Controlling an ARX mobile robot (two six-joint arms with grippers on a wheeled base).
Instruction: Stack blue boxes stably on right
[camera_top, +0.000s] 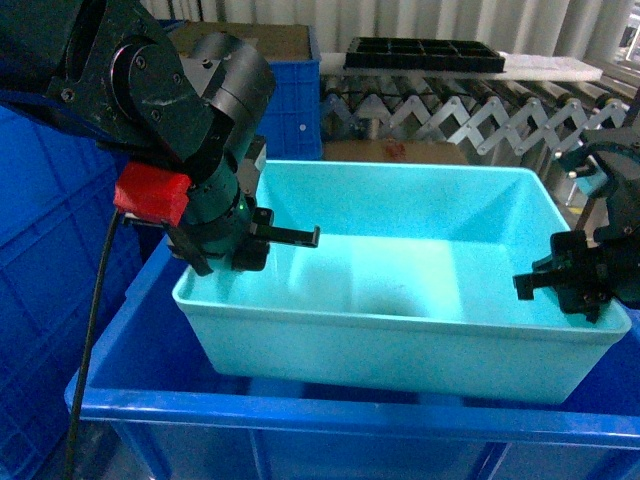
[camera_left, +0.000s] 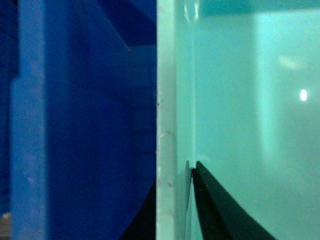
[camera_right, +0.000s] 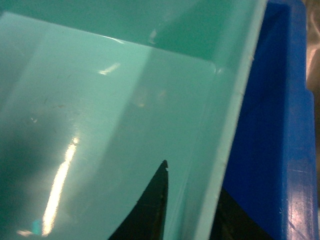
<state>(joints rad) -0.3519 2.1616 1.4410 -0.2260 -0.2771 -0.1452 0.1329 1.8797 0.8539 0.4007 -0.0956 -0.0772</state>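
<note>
One light turquoise blue box (camera_top: 400, 300) is in view, inside the walls of a royal-blue crate (camera_top: 350, 415), its base about level with the crate's front rim. My left gripper (camera_top: 292, 240) is slightly open around the box's left wall; in the left wrist view the rim (camera_left: 166, 125) runs between the fingers, and the inner finger (camera_left: 215, 210) touches the wall. My right gripper (camera_top: 532, 283) is slightly open around the right wall. There, one finger (camera_right: 150, 210) lies inside the box (camera_right: 100, 100), the other behind the rim.
Stacked royal-blue crates (camera_top: 40, 300) stand close on the left, another (camera_top: 290, 110) behind my left arm. A cardboard box (camera_top: 400, 150) sits behind the tub. A roller conveyor (camera_top: 480, 110) with a black tray (camera_top: 420, 52) runs across the back.
</note>
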